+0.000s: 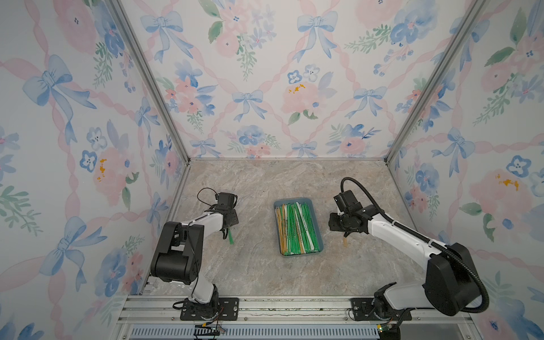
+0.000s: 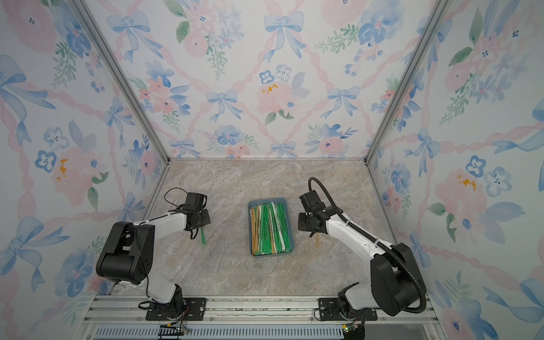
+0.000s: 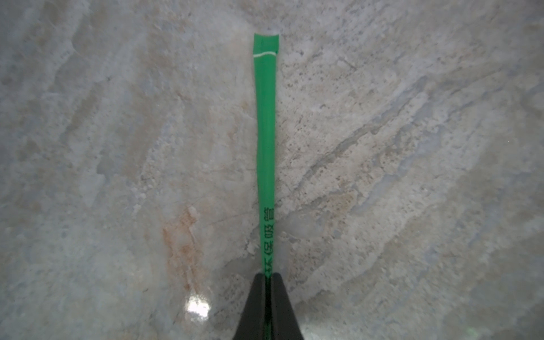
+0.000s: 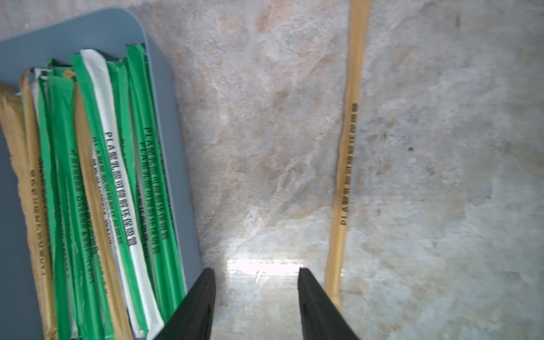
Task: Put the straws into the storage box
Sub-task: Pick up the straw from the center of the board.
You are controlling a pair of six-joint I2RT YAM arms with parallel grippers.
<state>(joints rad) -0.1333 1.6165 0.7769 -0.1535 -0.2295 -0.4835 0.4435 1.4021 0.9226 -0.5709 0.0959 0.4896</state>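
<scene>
A green straw (image 3: 265, 132) pinched in the left gripper (image 3: 268, 276) runs parallel to the storage box (image 4: 59, 32), on its left; the right gripper (image 4: 256, 270), jaws apart and empty, flanks a tan straw (image 4: 347, 147) on the box's right

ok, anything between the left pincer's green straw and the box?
Nothing visible. The left pincer is shut on the green straw; only bare table lies between it and the box. The tan straw lies on the box's other side, by the right pincer.
</scene>
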